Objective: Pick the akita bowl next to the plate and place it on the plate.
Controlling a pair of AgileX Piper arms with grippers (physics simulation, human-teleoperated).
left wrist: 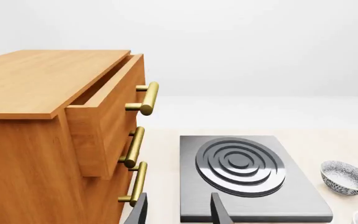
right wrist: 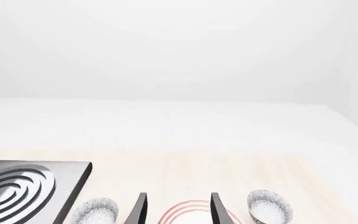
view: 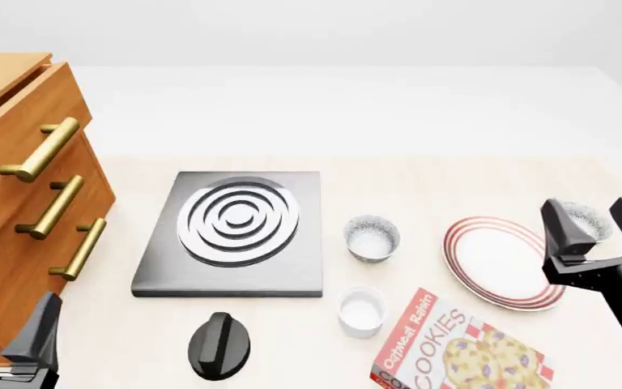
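Note:
The plate [view: 500, 261] is white with red rings and lies at the right of the table. The akita bowl [view: 589, 217] is speckled grey and stands just off the plate's far right rim. It shows partly between the fingers of my right gripper [view: 601, 231], which hovers open and empty above that spot. In the right wrist view the plate [right wrist: 188, 213] lies between the fingers of the right gripper [right wrist: 177, 211], with the akita bowl [right wrist: 270, 207] off to one side. My left gripper [view: 3, 328] is open and empty beside the cabinet, far from both.
A second speckled bowl [view: 372, 237] stands between the stove plate [view: 236, 231] and the plate. Nearer me are a plain white cup [view: 361, 310], a cookie box [view: 457, 350] and a black knob [view: 220, 344]. A wooden cabinet [view: 14, 203] with an open top drawer fills the left.

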